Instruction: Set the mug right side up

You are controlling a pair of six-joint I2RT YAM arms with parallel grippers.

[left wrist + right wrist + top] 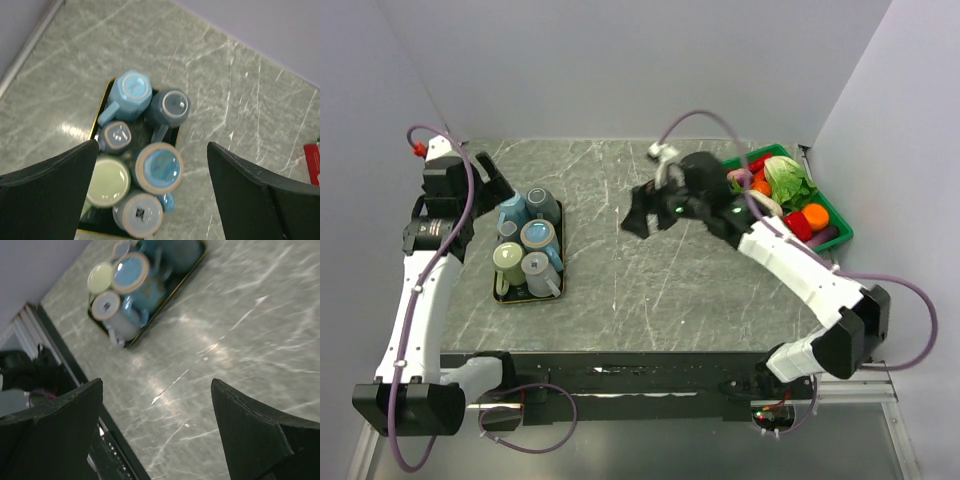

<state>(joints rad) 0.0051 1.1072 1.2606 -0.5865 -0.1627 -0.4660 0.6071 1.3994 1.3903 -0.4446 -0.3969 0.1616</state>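
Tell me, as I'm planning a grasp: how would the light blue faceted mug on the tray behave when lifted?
The light blue faceted mug looks like glazed ceramic: probably rigid, fairly heavy. Its shiny surface may slip when gripped. Crowded against the dark blue mug, it could knock it.

From the left wrist, a dark finger (45, 195) of the left gripper (152, 145) hides part of the pale green glazed mug (107, 182). From the right wrist, we see the black rectangular tray (150, 319) blurred and cut off at the top edge. From above, the right arm (790, 260) covers part of the green plastic basket (778, 152).
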